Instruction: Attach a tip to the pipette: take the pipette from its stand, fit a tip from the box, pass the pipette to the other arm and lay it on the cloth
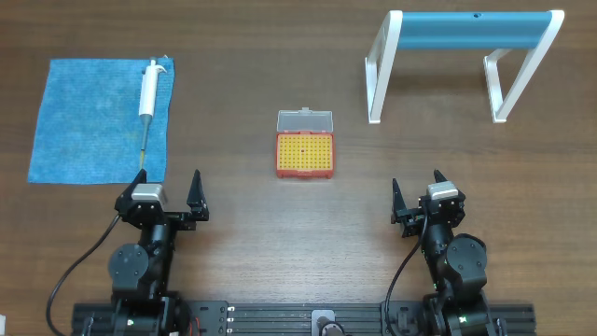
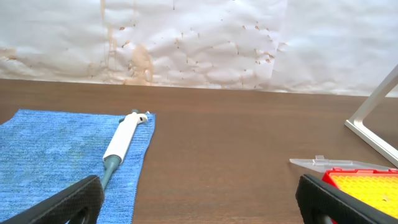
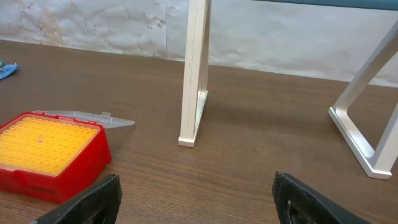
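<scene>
The table (image 1: pixel 280 224) looks matt wood, the cloth (image 1: pixel 84 121) rough-woven, the pipette (image 1: pixel 148 91) and tip box (image 1: pixel 304 156) smooth plastic

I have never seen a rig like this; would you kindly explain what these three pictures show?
This is a two-armed robot at a brown table. The top view looks down from above, arm bases along its bottom edge. The other two pictures come from a camera on each wrist, so the dark shapes at the bottom are that arm's own fingers. The left gripper and the right gripper are open and hold nothing. On the table are a blue cloth with a white pipette lying on it, an open red tip box in the middle, and a white and blue stand at the far right.
</scene>
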Robot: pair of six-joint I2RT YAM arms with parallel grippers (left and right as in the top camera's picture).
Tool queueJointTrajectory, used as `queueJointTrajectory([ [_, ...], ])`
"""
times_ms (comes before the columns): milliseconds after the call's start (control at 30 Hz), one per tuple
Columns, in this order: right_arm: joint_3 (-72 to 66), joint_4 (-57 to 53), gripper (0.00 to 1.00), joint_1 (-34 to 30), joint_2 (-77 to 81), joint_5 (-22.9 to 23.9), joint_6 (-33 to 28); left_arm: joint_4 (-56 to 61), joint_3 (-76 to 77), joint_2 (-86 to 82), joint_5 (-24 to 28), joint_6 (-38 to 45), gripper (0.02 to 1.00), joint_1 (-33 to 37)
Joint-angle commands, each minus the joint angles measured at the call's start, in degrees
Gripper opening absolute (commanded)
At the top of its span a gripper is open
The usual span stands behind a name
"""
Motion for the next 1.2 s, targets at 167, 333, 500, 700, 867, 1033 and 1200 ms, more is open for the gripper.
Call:
queueJointTrajectory([
  [167, -0.2, -0.2, 0.798, 0.3, -0.2, -0.3, 0.7, -0.4, 0.0, -0.5, 1.5, 0.7, 0.998, -0.2],
  [333, -0.2, -0.2, 0.801, -3.3, -1.7, 1.5, 0.0, -0.4, 0.0, -0.5, 1.5, 0.7, 0.998, -0.2],
  [500, -0.2, -0.3, 0.801, -9.6, -5.8, 2.5, 1.6, -0.4, 0.0, -0.5, 1.5, 0.7, 0.998, -0.2],
  [700, -0.2, -0.3, 0.801, -9.6, -5.8, 2.5, 2.6, -0.4, 0.0, -0.5, 1.5, 0.7, 0.998, -0.2],
  [867, -0.2, -0.3, 0.803, -9.6, -5.8, 2.5, 2.6, -0.4, 0.0, -0.5, 1.5, 0.7, 1.000, -0.2],
  [1033, -0.2, -0.3, 0.803, -9.6, -5.8, 2.5, 2.6, -0.4, 0.0, -0.5, 1.5, 0.7, 0.998, -0.2],
  [1200, -0.2, -0.3, 0.803, -9.6, -5.8, 2.5, 2.6, -0.4, 0.0, -0.5, 1.5, 0.7, 0.998, -0.2],
])
